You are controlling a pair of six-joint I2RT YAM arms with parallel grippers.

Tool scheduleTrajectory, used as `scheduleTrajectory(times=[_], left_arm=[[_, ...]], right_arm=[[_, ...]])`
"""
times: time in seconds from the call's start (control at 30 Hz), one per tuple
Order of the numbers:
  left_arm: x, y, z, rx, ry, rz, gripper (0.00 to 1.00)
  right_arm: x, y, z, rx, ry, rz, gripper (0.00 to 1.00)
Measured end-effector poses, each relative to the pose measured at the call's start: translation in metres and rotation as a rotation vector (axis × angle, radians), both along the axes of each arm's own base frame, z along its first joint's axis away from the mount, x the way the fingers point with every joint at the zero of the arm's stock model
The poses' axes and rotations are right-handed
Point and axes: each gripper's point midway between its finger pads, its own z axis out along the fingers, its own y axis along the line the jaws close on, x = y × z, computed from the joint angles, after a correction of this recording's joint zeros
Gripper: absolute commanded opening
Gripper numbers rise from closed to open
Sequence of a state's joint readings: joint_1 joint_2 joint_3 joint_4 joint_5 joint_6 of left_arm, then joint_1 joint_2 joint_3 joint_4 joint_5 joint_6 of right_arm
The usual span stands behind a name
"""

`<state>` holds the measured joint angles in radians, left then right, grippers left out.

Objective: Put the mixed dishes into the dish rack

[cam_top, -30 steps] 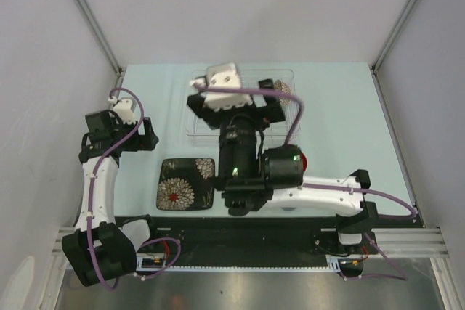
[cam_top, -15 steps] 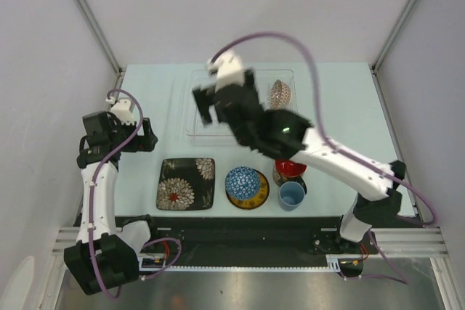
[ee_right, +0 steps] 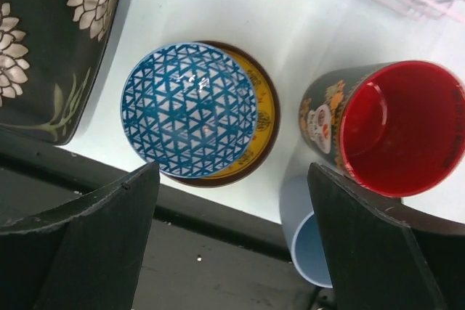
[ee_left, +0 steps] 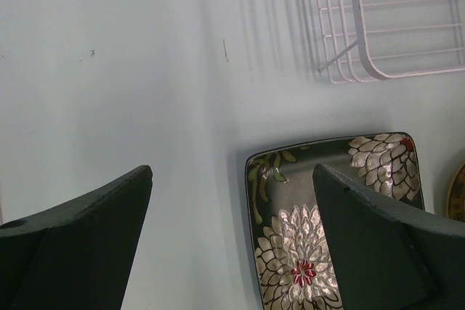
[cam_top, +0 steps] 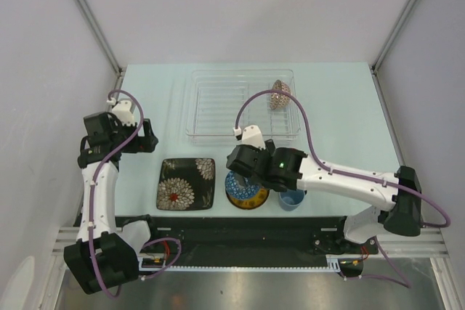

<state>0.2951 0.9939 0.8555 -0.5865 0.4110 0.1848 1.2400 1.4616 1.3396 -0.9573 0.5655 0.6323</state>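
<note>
At the left, over the pale table (ee_left: pixel 109 70): left gripper (ee_left: pixel 232 176) spread wide, nothing held. Just right of that, at the near edge: black square floral plate (cam_top: pixel 187 184), flat and glossy, with a low upturned rim and silvery chrysanthemums with red centres.

Next right: blue patterned bowl (ee_right: pixel 189 110), glazed, a triangle lattice inside, seated on the yellow round saucer (ee_right: pixel 264 117). Directly above the bowl: right gripper (ee_right: pixel 232 172), jaws well apart, empty.

Seems the step in hand: taking the bowl. To do it well:
- Lower straight down, one jaw inside the rim and one outside.
- Avoid the saucer beneath.
- Close gently on the likely slick glaze.
- Lift clear before swinging away.
- Keep off the dark mug with red inside (ee_right: pixel 396 125), upright just right of the saucer, and the small light-blue cup (ee_right: pixel 309 248) just nearer.

Farther back: dish rack (cam_top: pixel 225 107), an open frame of thin whitish wire, carrying only the cream-pink patterned bowl (cam_top: pixel 280 94), apparently on edge in its far right corner.
</note>
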Motion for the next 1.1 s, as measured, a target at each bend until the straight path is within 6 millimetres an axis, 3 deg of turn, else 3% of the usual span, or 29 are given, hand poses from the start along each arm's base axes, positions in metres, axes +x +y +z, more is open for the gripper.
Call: scheduleTrajectory(times=[0.07, 0.33, 0.73, 1.1], left_arm=[[0.0, 0.0, 0.0, 0.0, 0.0, 0.0, 0.97], [0.0, 0.001, -0.001, 0.005, 0.003, 0.006, 0.97], [0.0, 0.002, -0.002, 0.006, 0.005, 0.009, 0.97], [0.0, 0.002, -0.003, 0.008, 0.008, 0.011, 0.97]], right_arm=[[-0.002, 0.002, -0.004, 0.019, 0.013, -0.005, 0.83], [-0.014, -0.014, -0.06, -0.047, 0.133, -0.019, 0.8], [0.007, -0.008, -0.081, 0.063, 0.226, -0.065, 0.62], [0.007, 0.011, -0.099, 0.098, 0.289, -0.041, 0.59]])
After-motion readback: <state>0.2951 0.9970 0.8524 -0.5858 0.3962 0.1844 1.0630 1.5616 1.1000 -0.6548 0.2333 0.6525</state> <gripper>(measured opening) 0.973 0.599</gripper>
